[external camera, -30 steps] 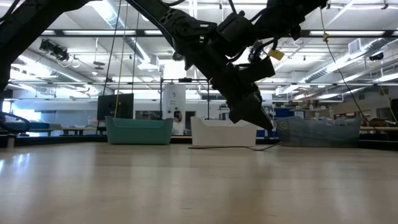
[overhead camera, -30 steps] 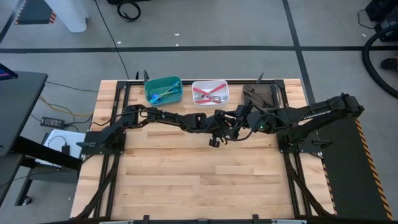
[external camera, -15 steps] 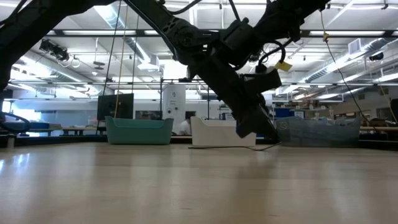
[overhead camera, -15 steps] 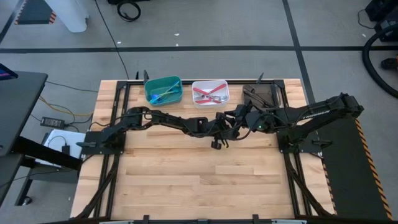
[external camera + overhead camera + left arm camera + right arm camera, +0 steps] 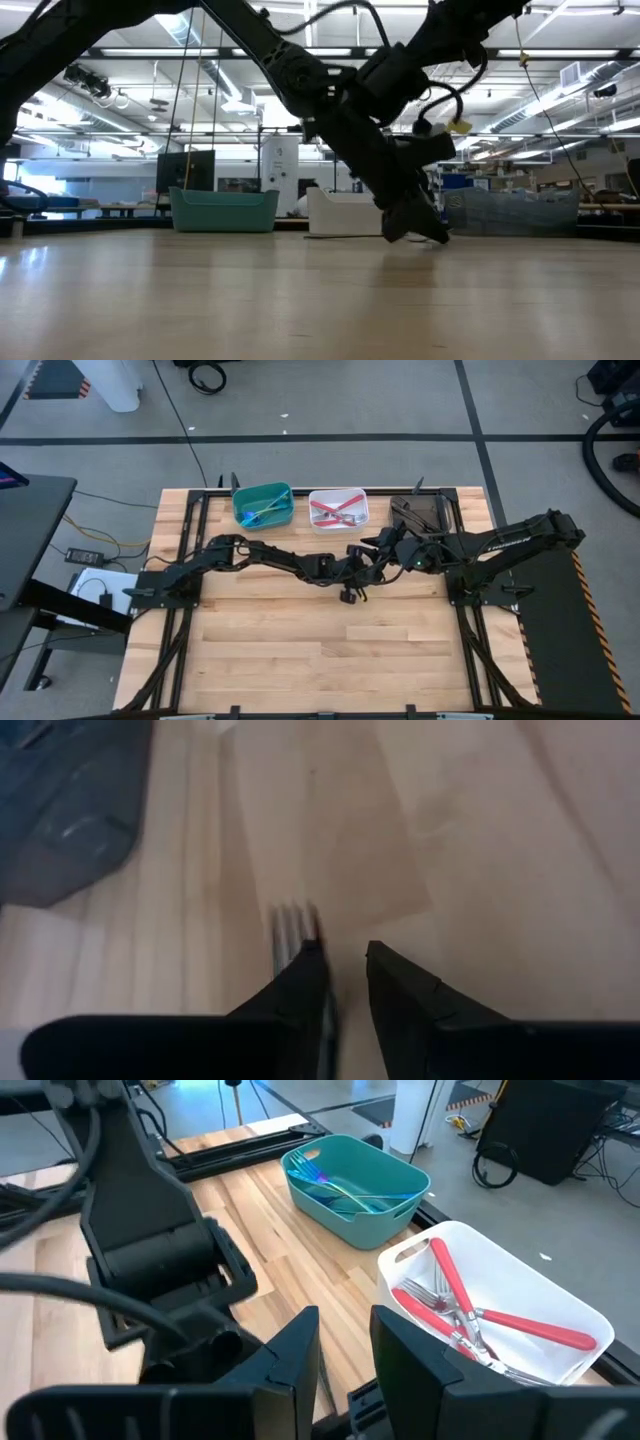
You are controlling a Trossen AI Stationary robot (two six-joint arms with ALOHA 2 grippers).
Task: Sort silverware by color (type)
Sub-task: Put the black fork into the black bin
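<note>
A slim grey fork lies flat on the wooden table, its tines showing past my left fingers. My left gripper is down at the table top over it, at mid-table and in the low view, with a narrow gap between its fingers. My right gripper hangs just above the left arm, slightly open and empty. Red-handled forks lie in the white bin. Blue-teal forks lie in the teal bin. My left gripper comes at the fork from above, slanting down, its fingers lying along the fork. One finger stands right over the fork's neck. The fork lies flat on the table. I cannot tell whether the finger touches it.
A dark bin stands at the back right, beside the white bin, and shows in the left wrist view. The two arms cross closely at mid-table. The near half of the table is bare wood.
My left gripper has gone down from above the table until its fingertips stand at the table top over the fork, shifting slightly toward the table's near edge. The fork has stayed flat on the table.
</note>
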